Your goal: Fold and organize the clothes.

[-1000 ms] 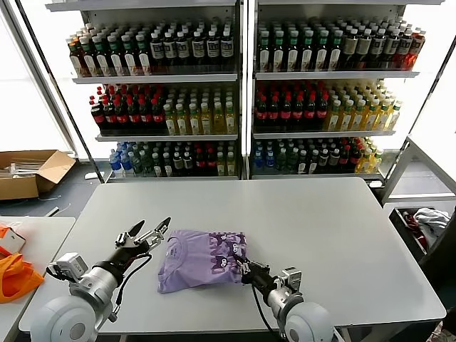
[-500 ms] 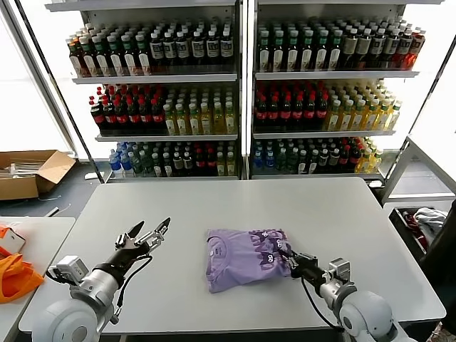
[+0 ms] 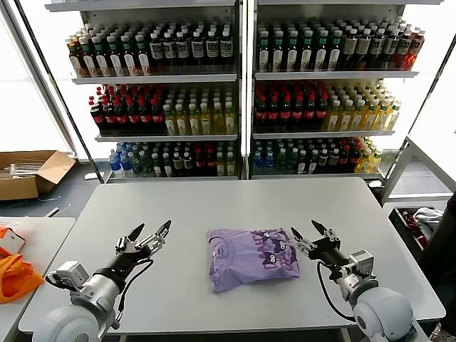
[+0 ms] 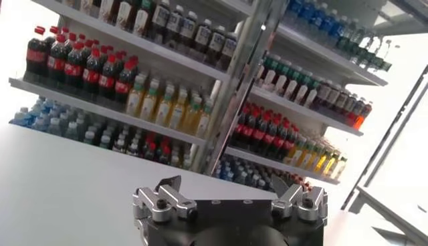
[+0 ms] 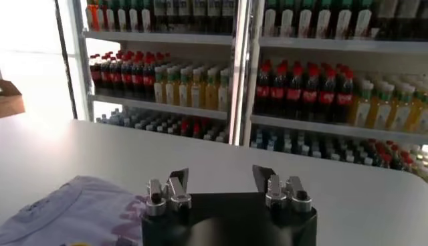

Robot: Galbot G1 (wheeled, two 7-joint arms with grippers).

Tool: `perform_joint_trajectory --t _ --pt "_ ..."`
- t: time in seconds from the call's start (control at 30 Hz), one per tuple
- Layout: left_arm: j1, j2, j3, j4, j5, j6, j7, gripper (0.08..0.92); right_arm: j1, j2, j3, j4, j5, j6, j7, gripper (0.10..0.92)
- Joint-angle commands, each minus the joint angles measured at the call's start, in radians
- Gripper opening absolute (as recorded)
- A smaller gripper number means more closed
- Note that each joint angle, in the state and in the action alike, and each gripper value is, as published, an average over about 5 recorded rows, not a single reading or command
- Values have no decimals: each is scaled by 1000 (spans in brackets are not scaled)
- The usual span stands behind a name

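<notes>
On the grey tabletop [image 3: 249, 203], roughly midway between the two arms, a single lavender T-shirt [image 3: 253, 258] was seen lying flat as a folded, roughly rectangular bundle, its darker purple print facing up on the half nearer the right arm and its neck opening towards the left. The right gripper [image 3: 308, 235] was held just beside the shirt's right edge, apart from the cloth, with its fingers spread wide and nothing between them; from the right wrist view a corner of the shirt [image 5: 73, 214] was visible below and to one side of the fingers. The left gripper [image 3: 148, 230] was held well apart from the shirt, its fingers likewise spread wide and empty. The fabric was judged to be thin, light and limp, so that it would sag and unfold if lifted by a single layer. A hold was judged best taken at a folded edge or corner, with all layers pinched together, or with both sides supported.
</notes>
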Motion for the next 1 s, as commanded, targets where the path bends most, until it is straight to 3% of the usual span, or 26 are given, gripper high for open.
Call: perform_joint_trajectory --t 0.03,0.2,0.4,0.53,0.73,0.87,1.0 --pt "16 -11 2 -12 18 0 1 823 229 176 -377 -56 -120 19 128 701" --pt "34 -16 -9 -15 32 -6 4 823 293 234 -514 -195 -188 -68 95 809" --pt "51 -23 -46 -13 40 -23 15 822 277 238 -546 -347 -203 -50 114 822" --pt "64 -24 -63 -11 38 -28 23 823 259 219 -564 -355 -195 -67 137 823" --pt "77 -25 -68 -14 38 -33 28 822 216 176 -487 -182 -140 -27 179 823" --pt "88 -13 -75 -19 38 -37 35 823 153 104 -287 64 -58 37 176 823" --pt "90 -3 -79 -7 63 -52 61 823 44 2 12 204 61 93 101 823"
